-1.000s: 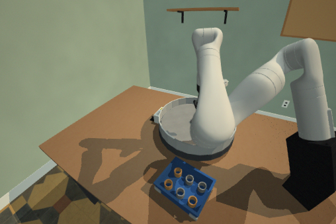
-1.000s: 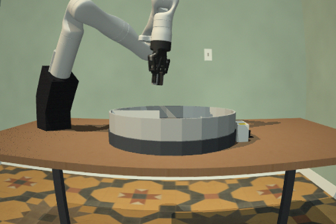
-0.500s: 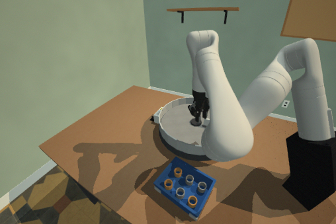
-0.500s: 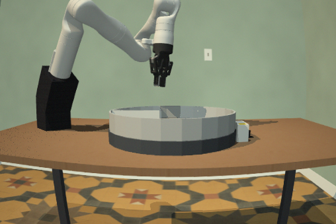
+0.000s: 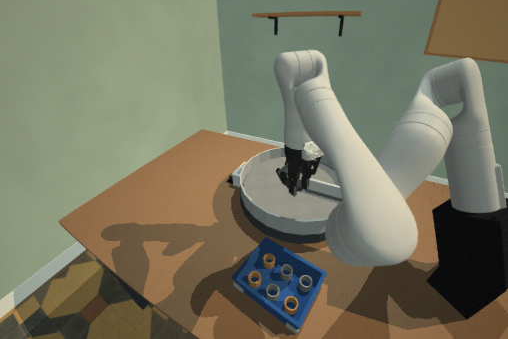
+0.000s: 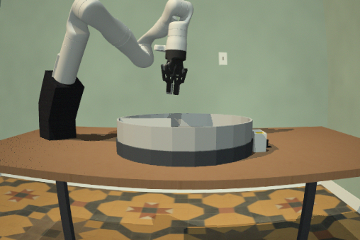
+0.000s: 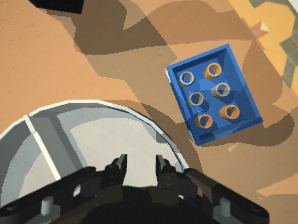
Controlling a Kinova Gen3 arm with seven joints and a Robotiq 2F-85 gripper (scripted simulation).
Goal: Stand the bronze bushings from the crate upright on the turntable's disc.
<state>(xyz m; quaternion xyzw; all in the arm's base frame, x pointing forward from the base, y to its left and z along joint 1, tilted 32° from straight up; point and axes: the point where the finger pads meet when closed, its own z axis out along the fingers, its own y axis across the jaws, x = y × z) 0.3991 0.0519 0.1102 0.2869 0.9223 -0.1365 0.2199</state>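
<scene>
The blue crate point(image 5: 312, 302) point(image 7: 247, 86) holds three bronze bushings, one point(image 5: 269, 265) point(image 7: 208, 75) in one corner, another point(image 5: 254, 284) point(image 7: 224, 116) and a third point(image 5: 291, 311) point(image 7: 202, 126). Three steel bushings point(image 5: 272, 297) point(image 7: 186, 84) are also in it. All show an open end upward. The turntable's disc point(image 5: 265, 194) point(image 7: 100, 142) lies inside a raised rim point(image 6: 184, 137); no bushing shows on its visible part. My gripper point(image 5: 299, 191) point(image 6: 173, 93) point(image 7: 141, 162) is partly open and empty, high above the turntable. The hub is not visible.
A pale divider wall point(image 5: 325, 190) point(image 7: 42, 147) stands across part of the disc. A small white box point(image 5: 239, 175) point(image 6: 259, 141) sits against the turntable's outer side. The crate stands near the table's edge, apart from the turntable. The arm's black base point(image 5: 470, 257) point(image 6: 57, 107) stands on the table.
</scene>
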